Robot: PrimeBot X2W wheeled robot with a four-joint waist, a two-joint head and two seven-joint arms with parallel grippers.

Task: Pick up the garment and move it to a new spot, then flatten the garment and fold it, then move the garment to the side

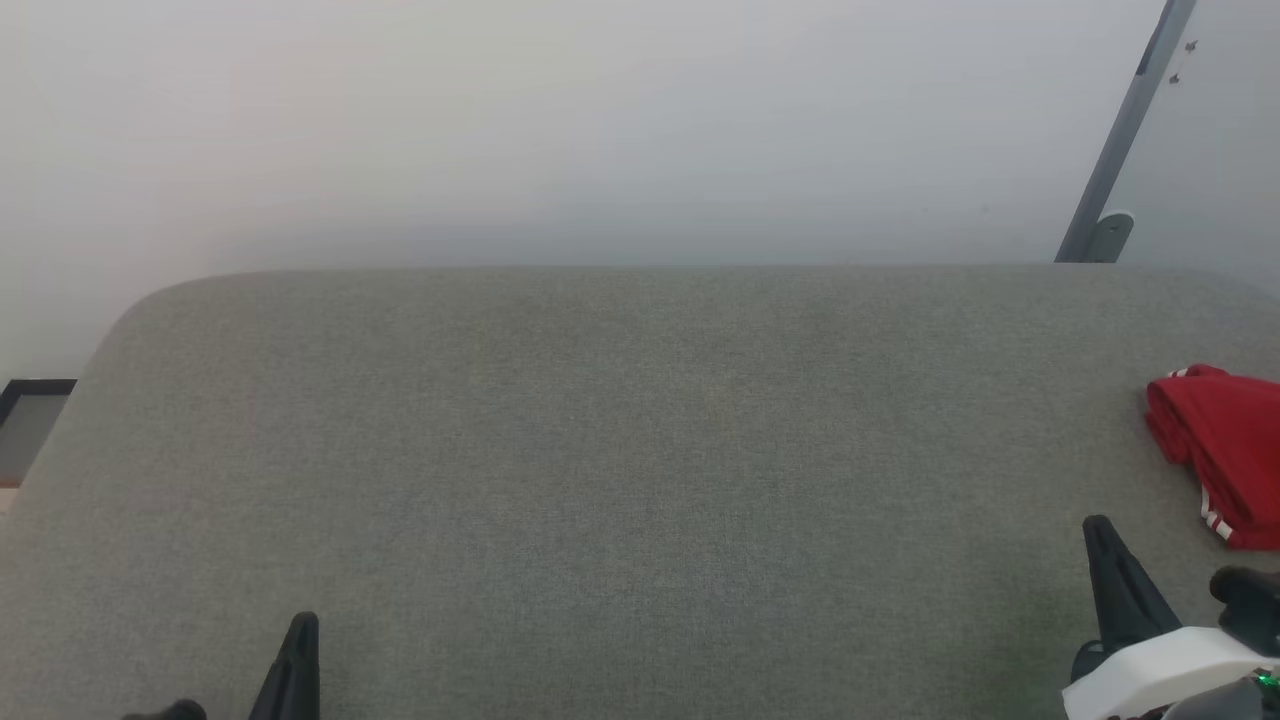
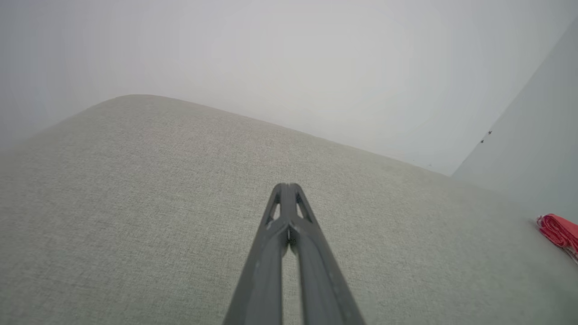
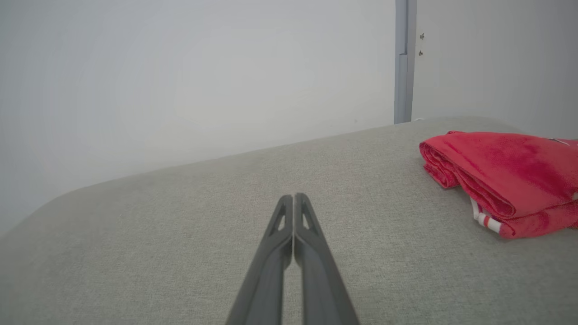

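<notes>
The garment is a red shirt with red-and-white striped trim, lying folded at the far right edge of the grey padded surface. The right wrist view has the garment at its right, and the left wrist view catches the garment as a small red patch at the right edge. My right gripper stands shut and empty just in front of and left of the garment, apart from it; its tips meet. My left gripper is shut and empty at the lower left, far from the garment, tips pressed together.
A pale wall rises behind the padded surface. A grey metal post leans at the back right. The surface's rounded left corner drops off near a dark frame at the far left.
</notes>
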